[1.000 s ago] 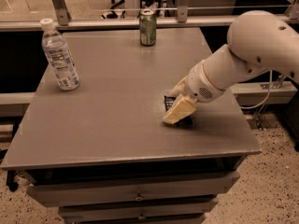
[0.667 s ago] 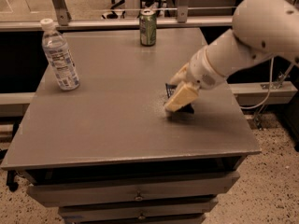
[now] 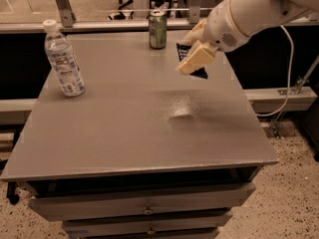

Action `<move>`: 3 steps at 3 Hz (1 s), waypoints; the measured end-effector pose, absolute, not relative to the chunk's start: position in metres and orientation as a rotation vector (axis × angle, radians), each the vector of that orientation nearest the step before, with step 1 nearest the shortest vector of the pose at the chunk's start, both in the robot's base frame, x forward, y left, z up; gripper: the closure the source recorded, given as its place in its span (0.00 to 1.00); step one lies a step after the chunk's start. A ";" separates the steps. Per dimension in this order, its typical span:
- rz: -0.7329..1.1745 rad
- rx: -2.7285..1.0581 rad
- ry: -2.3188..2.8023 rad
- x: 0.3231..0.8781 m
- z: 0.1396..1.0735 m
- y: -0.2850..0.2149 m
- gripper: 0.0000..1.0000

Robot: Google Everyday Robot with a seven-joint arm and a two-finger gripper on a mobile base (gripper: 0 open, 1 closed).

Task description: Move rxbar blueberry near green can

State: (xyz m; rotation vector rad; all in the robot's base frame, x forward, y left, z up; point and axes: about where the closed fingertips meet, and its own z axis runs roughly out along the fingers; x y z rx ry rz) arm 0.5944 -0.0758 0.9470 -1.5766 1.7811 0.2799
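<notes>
Camera view, fingers [image 3: 195, 59] clenched around rxbar blueberry [image 3: 200, 74], held above table [image 3: 124, 128], right of green can [image 3: 157, 30]

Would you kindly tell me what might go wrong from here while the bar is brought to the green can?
1. The claw holds the rxbar blueberry in the air, with only dark corners showing past it; the bar may slip and drop onto the table.
2. The green can stands upright close beside the claw, near the table's far edge; a sideways approach might knock it over.
</notes>
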 end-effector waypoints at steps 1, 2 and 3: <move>0.287 -1.581 1.790 0.591 0.938 -0.077 1.00; 0.213 -1.592 1.729 0.626 0.945 -0.077 1.00; 0.161 -1.599 1.669 0.685 0.955 -0.069 1.00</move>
